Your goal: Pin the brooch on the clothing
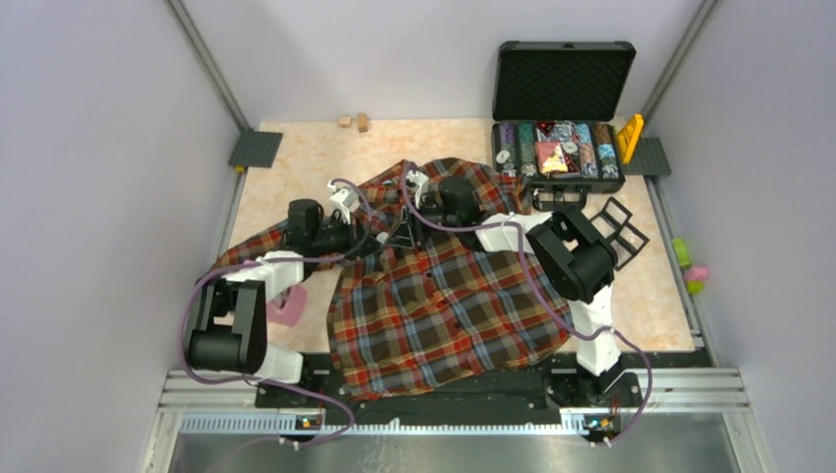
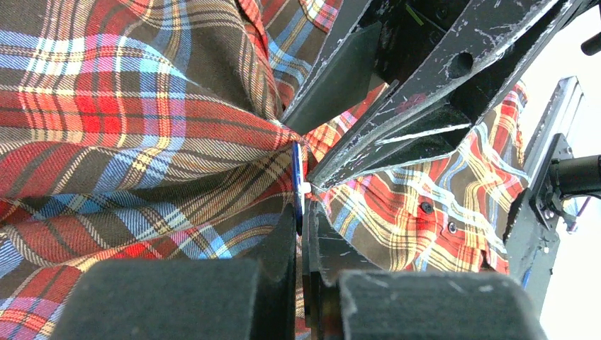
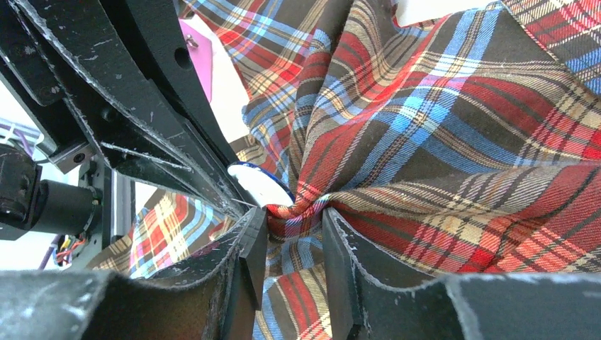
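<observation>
The left pincer (image 2: 302,216), closed on the brooch (image 2: 297,177), holds its disc edge-on against the fold of the clothing (image 3: 439,142) between the jaws of the right pincer (image 3: 294,216) directly opposite.

Pale grey walls (image 1: 89,148) around a peach-toned tabletop (image 1: 296,163), evenly lit.

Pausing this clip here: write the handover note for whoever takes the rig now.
Left gripper: shut on the brooch, edge-on against the shirt.
Right gripper: part open around a fold of shirt beside the brooch.
Done: brooch in hand and at the fold.
Left: fasten it and let go; whether the pin is through the cloth cannot be seen.
</observation>
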